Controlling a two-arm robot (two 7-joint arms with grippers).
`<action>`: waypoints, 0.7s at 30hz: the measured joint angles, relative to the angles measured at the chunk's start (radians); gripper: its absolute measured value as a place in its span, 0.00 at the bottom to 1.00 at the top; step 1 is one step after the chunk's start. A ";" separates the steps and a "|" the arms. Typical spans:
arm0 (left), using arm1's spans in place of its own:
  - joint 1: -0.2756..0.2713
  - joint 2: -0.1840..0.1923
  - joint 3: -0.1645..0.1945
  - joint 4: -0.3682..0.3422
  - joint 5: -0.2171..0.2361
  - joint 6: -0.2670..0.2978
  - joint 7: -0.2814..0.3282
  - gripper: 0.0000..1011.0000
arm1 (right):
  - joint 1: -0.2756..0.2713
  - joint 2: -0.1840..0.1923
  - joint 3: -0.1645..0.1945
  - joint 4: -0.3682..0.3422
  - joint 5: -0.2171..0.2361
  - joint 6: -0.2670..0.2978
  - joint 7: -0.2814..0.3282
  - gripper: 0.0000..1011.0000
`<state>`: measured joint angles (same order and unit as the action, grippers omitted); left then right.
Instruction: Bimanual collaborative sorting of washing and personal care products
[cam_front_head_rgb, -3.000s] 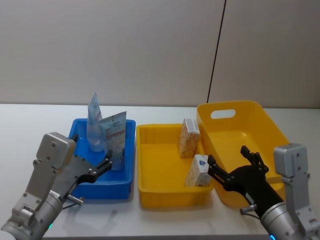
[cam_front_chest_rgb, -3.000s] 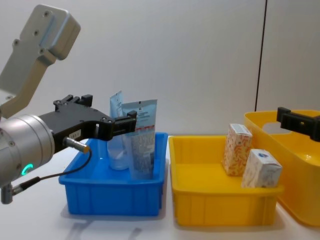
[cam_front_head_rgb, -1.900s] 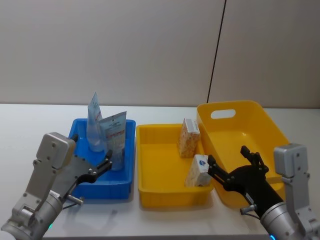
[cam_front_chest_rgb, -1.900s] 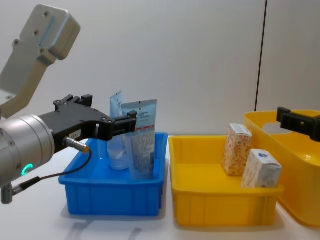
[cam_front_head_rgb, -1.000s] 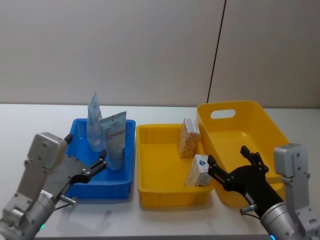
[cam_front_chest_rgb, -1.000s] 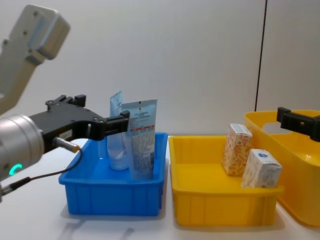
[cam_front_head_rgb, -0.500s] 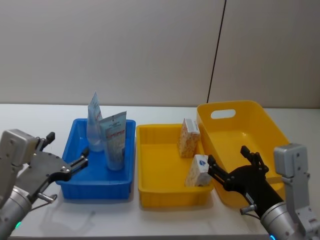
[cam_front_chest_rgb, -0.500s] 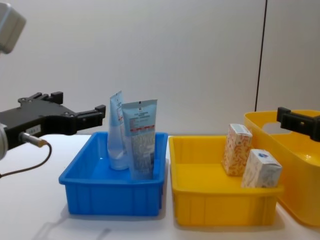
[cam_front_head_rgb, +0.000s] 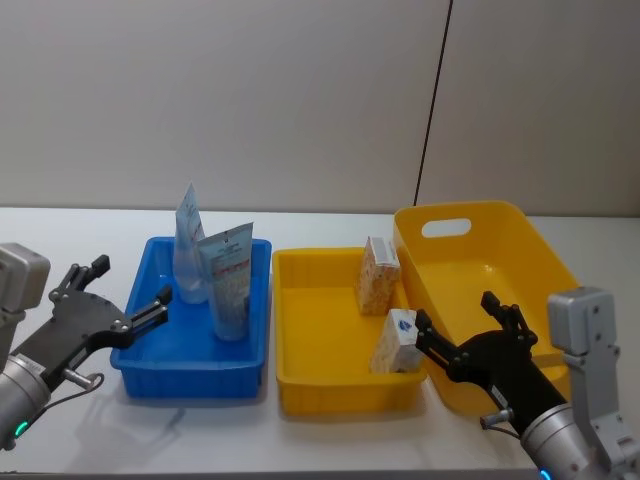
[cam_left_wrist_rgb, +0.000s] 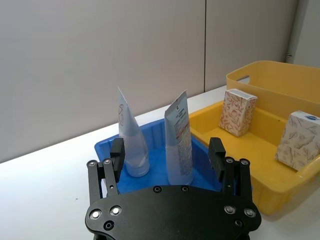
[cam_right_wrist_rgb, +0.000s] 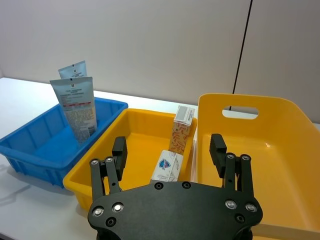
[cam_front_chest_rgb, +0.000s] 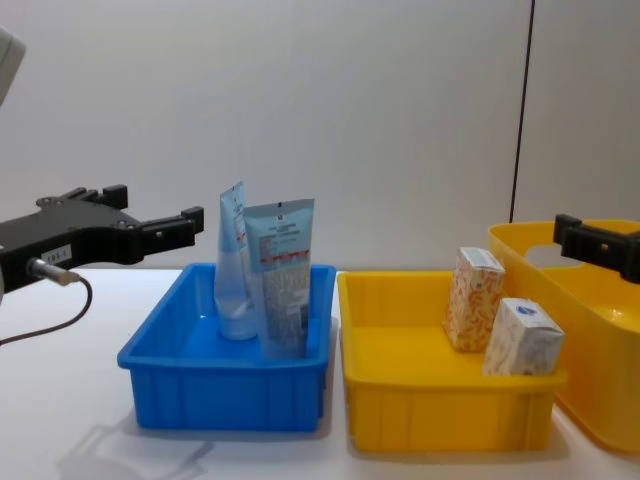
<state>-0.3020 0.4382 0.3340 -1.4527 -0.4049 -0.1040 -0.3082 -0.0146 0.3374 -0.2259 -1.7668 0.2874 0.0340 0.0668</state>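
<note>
Our left gripper hung beside the blue bin, fingers apart, clear of the tubes. Our right gripper, fingers spread, hovered seemingly just beside the white-blue carton.

Bare robot-test lab: white table, plain grey panelled wall, blue bin, yellow bins.

In the chest view the deep yellow bin ran off the edge at three o'clock. The front tube hid part of the rear tube. Their print was too small to read.
</note>
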 joint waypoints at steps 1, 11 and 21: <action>-0.006 -0.002 0.001 0.010 -0.003 -0.003 -0.011 0.99 | 0.000 0.000 0.000 0.000 0.000 0.000 0.000 0.99; -0.081 -0.025 0.016 0.131 -0.019 -0.023 -0.097 0.99 | 0.000 0.000 0.000 0.000 0.000 0.000 0.000 0.99; -0.176 -0.067 0.034 0.285 -0.022 -0.056 -0.176 0.99 | 0.000 0.000 0.000 0.000 0.000 0.000 0.000 0.99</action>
<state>-0.4782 0.3710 0.3685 -1.1672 -0.4269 -0.1601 -0.4843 -0.0146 0.3375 -0.2258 -1.7668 0.2874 0.0340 0.0668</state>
